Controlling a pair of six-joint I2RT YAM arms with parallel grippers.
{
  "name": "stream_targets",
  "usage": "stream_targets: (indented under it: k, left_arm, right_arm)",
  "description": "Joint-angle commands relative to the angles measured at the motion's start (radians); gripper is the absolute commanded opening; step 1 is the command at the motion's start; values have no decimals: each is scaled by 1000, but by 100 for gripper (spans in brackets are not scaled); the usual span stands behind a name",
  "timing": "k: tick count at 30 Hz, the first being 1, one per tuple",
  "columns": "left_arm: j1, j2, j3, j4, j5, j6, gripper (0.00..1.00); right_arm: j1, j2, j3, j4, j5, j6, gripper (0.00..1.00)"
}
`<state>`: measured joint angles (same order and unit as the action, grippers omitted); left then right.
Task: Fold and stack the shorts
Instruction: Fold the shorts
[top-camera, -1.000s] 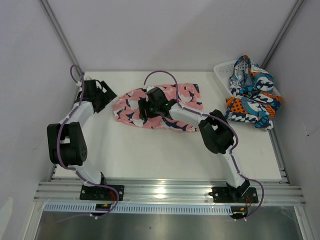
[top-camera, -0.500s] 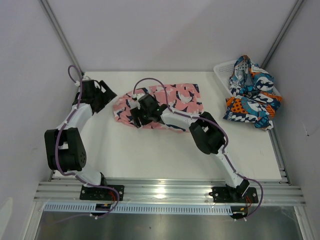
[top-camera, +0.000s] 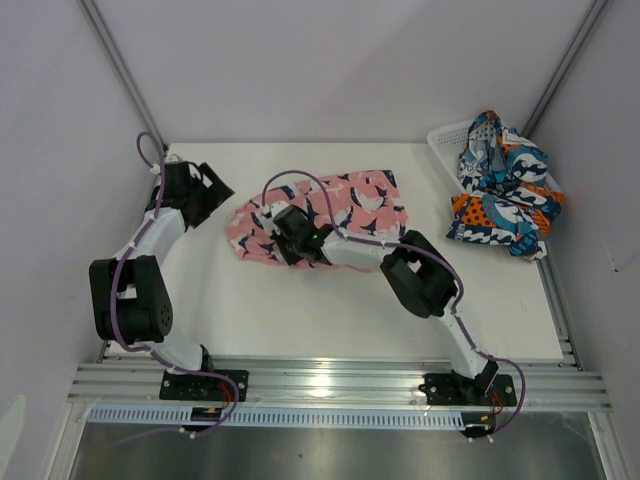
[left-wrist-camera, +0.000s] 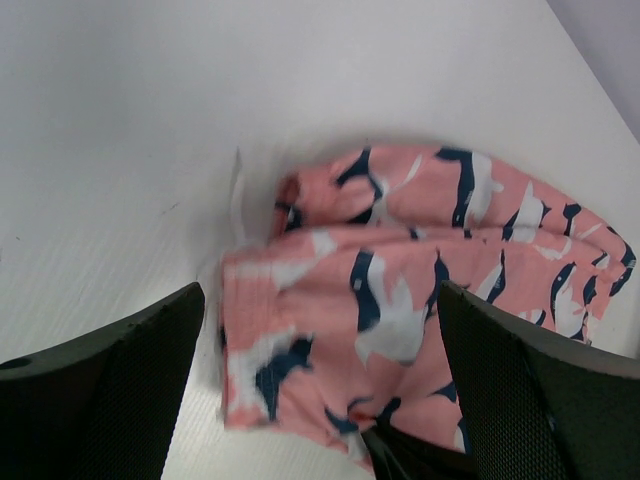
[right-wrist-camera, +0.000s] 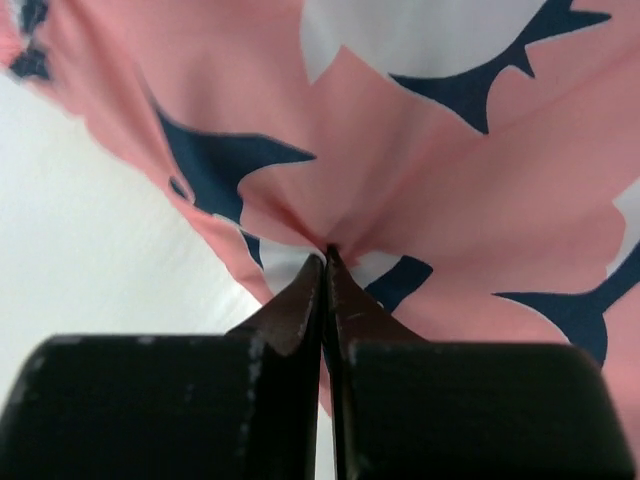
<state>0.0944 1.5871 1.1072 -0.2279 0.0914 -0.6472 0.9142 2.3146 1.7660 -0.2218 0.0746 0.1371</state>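
Observation:
The pink shorts (top-camera: 365, 200) with navy-and-white shapes lie crumpled on the white table, mid-back. My right gripper (top-camera: 287, 236) reaches in over their near left part and is shut on a pinch of pink fabric (right-wrist-camera: 450, 180); the right gripper (right-wrist-camera: 328, 256) has its jaws pressed together, with cloth puckering at the tips. My left gripper (top-camera: 214, 190) hovers open just left of the shorts; in its wrist view the left gripper (left-wrist-camera: 320, 296) frames the shorts' left end (left-wrist-camera: 400, 290). The blue, teal and orange shorts (top-camera: 505, 195) sit heaped in the basket.
A white mesh basket (top-camera: 446, 139) stands at the back right corner of the table (top-camera: 300, 310). Grey walls close in on the left, back and right. An aluminium rail (top-camera: 330, 385) with both arm bases runs along the near edge.
My right gripper moved nearer and down onto the pink shorts, then shut on the fabric. The shorts' near left edge has bunched up. The left arm barely moved.

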Motion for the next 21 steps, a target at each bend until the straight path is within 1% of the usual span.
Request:
stream_targets:
  k: [1,2,3,5,6,8,9,10,11,13,14,15,17,18,20,21]
  left_arm:
    - [7,-55,-10,10,22,-2,99]
    - [7,-58,-13,12,25,-2,99]
    - [7,-61,-18,13,27,-2,99]
    - [2,-81,-47,25,37,-9,99]
    - [-7,-90,-79,32,39,-11,99]
    - [-22,-120,-108,54,39,-23,99]
    - [-38,-130,-147,62,42,-25,99]
    - [-44,-136,-156,68,45,-31,99]
    - [-48,-147,-167,74,50,-34,99]
    - [-59,-156,-204,88,60,-40,99]
    - [-59,-162,-213,93,74,-43,99]
    - [-58,-173,-240,96,80,-43,99]
    - [-58,-188,-268,105,108,-46,99]
    - [-59,-208,-286,108,119,-48,99]
    - [-62,-240,-313,114,134,-52,99]
    - [-64,-260,-349,116,139,-52,99]
  right_arm:
    - [48,-150,-208,51,4,-59,0]
    - [63,-188,-320,70,1,-73,0]
    - [69,-261,-374,85,-5,-79,0]
    - [90,-338,-479,98,13,-88,0]
    - [95,-410,-576,88,20,-82,0]
    - [100,-477,-658,75,19,-48,0]
    - [98,-507,-724,65,19,-33,3]
    - [98,-562,-752,50,25,-19,17]
    - [98,-589,-770,39,37,5,21]
    - [98,-651,-789,4,51,16,34]
    - [100,-670,-784,-2,56,30,38]
    - [100,-688,-777,-13,47,36,45]
    - [107,-731,-738,-13,13,56,57]
    - [126,-738,-723,1,2,73,61]
    - [156,-730,-660,7,-3,75,65]
    - [193,-718,-636,7,26,65,66]
